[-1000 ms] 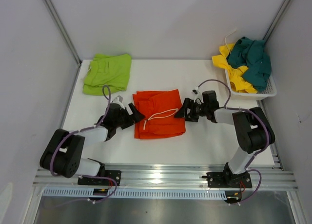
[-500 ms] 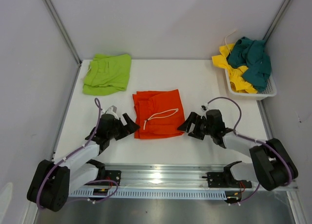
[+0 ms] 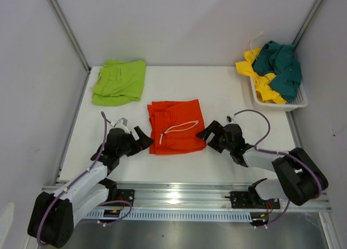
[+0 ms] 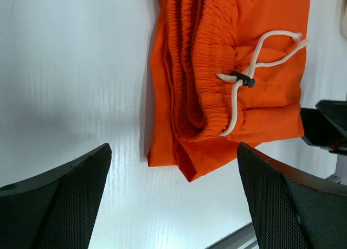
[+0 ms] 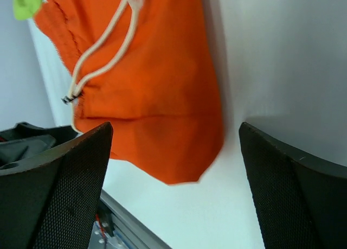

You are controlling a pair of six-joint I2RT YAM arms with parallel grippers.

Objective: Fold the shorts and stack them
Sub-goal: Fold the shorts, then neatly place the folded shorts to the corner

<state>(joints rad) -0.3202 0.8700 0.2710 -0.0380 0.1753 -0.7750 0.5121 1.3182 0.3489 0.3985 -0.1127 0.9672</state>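
A folded orange pair of shorts [image 3: 176,126] with a white drawstring lies flat mid-table; it also fills the left wrist view [image 4: 227,70] and the right wrist view [image 5: 146,86]. My left gripper [image 3: 142,139] stands open just off its near left corner, nothing between the fingers. At its near right corner my right gripper [image 3: 208,135] is open too, not touching the cloth. A folded lime green pair [image 3: 119,82] rests at the far left. Yellow [image 3: 260,81] and dark teal [image 3: 279,67] pairs lie heaped in the basket.
The white mesh basket [image 3: 295,102] sits at the far right corner by the right wall. Grey walls close in left, right and behind. A metal rail [image 3: 179,197] with both arm bases runs along the near edge.
Both arms have shifted slightly toward the near edge, staying by the shorts' near corners. The right gripper finished opening. The orange shorts lie as before.
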